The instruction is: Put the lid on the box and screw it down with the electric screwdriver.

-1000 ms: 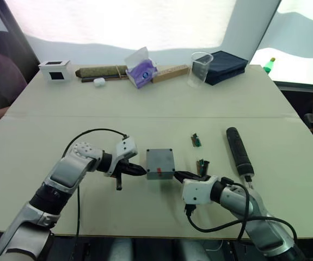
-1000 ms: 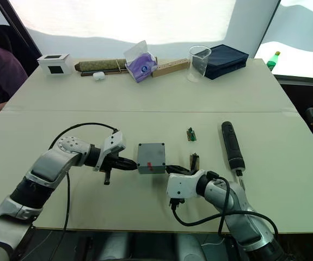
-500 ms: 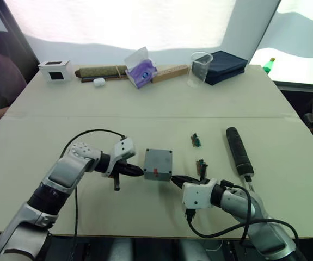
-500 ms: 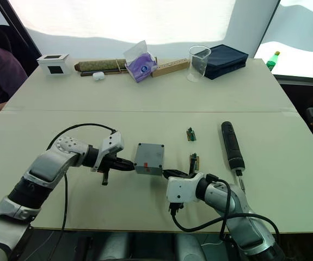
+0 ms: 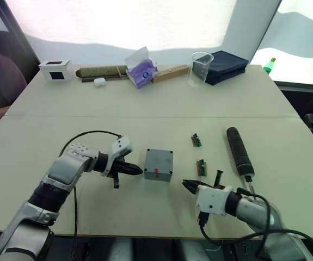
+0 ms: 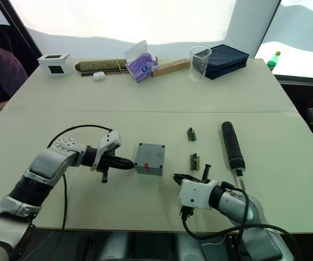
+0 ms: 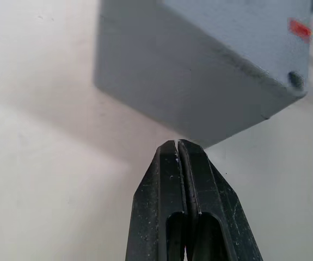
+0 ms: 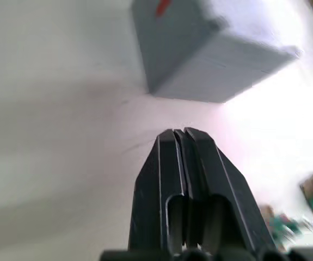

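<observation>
Left wrist view puts your left tool [image 7: 177,145], fingers pressed together, just short of the square grey cast-metal box [image 5: 159,165]; your right tool [image 5: 186,185], also pressed together, sits farther off.

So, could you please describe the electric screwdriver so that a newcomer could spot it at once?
Start at the near half of the long pale table, on the robot's right side. The electric screwdriver lies flat there, right of two tiny green circuit boards. It is the only long black cylinder, with a thin metal bit at its near end.
</observation>
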Robot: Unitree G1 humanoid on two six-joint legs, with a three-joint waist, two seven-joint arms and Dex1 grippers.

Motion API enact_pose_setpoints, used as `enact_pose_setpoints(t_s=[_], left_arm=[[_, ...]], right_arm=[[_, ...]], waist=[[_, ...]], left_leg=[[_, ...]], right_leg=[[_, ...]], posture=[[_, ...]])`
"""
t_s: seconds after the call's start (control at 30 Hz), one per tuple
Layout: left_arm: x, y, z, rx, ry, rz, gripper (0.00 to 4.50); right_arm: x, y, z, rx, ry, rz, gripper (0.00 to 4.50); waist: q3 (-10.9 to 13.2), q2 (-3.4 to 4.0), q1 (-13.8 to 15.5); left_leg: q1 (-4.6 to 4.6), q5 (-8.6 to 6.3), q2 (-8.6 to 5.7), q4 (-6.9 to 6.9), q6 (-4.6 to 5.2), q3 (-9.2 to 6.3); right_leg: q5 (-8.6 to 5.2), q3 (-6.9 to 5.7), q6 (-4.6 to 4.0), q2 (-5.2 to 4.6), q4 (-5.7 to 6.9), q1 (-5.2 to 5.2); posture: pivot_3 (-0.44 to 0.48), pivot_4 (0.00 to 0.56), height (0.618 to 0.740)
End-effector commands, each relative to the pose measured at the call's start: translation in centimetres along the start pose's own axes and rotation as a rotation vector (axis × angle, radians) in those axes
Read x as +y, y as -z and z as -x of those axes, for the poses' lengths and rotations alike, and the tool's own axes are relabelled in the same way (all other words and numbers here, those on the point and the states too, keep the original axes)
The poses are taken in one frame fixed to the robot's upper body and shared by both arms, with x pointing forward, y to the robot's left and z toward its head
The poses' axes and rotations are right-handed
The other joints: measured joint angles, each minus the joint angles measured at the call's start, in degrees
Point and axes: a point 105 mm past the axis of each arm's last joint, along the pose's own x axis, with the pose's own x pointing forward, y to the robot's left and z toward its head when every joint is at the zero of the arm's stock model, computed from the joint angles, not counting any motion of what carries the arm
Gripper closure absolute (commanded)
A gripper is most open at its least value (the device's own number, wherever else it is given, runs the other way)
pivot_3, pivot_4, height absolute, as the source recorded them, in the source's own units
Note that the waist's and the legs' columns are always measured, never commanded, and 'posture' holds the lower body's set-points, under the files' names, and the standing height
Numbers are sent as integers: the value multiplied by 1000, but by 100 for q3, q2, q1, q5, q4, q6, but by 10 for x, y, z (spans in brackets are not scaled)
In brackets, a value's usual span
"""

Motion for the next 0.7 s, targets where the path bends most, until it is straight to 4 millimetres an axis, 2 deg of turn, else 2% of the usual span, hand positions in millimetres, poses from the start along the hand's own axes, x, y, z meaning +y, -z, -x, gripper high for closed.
enact_pose_setpoints(t_s=[0.03, 0.07, 0.13, 0.17, 0.2, 0.27, 0.33, 0.43, 0.57, 0.7], left_arm=[[27, -25, 19, -118, -142, -93, 4500], [19, -45, 29, -215, 20, 73, 4500], [-1, -74, 44, -337, 280, 246, 4500], [0, -84, 43, -341, 260, 198, 4500], [1, -86, 38, -312, 216, 111, 4500], [-13, -96, 30, -299, 249, 16, 4500], [-28, -105, 29, -341, 331, 29, 4500], [-36, -111, 29, -376, 368, 48, 4500], [-38, -108, -2, -401, 158, -167, 4500], [-52, -86, -11, -278, 284, -173, 4500]], right_arm=[[-21, -16, 14, -51, 178, -183, 4434], [-26, -12, 19, -38, 232, -238, 4434], [-29, -7, 25, -20, 277, -286, 4434], [-35, -5, 29, -17, 327, -327, 4434], [-40, -4, 31, -18, 372, -355, 4145], [-47, 0, 33, -8, 438, -395, 3636], [-47, 3, 33, 8, 445, -415, 2776], [-45, 5, 33, 23, 433, -421, 1447], [-26, 19, 28, 67, 392, -647, 37], [-28, 21, 20, 52, 378, -677, 37]], waist=[[-1, 0, 25], [0, 0, 30], [4, -6, 59], [5, -5, 55], [5, -4, 43], [-3, 10, 20], [-1, 20, -2], [3, 25, -23], [0, 31, 12], [4, 28, 1]], left_leg=[[0, 0, 0, 0, 0, -3], [-1, 1, 0, 3, -2, -7], [-21, 3, -7, 16, -5, -19], [-32, 4, -9, 24, -7, -28], [-35, 3, -13, 27, -7, -31], [-28, 3, -14, 25, -7, -30], [-18, 5, -13, 17, -10, -30], [-18, 5, -7, 14, -9, -36], [-15, 4, -8, 13, -8, -38], [-20, 7, -9, 16, -12, -38]], right_leg=[[0, -4, 0, -2, 1, 2], [0, -9, 0, -2, 1, 5], [0, -21, 0, -3, 2, 2], [0, -29, 0, -2, 1, 2], [0, -30, 1, -5, -4, 5], [-1, -26, 1, -8, -6, 10], [-1, -21, 1, -7, -4, 13], [-1, -22, 0, 6, 5, 4], [-1, -21, 0, 2, 1, 11], [0, -21, -1, 1, 1, 7]], posture=[[0, 150, 737], [0, 150, 737], [0, 150, 737], [0, 150, 737], [0, 150, 737], [0, 150, 737], [0, 150, 737], [0, 150, 737], [0, 150, 737], [0, 150, 737]])
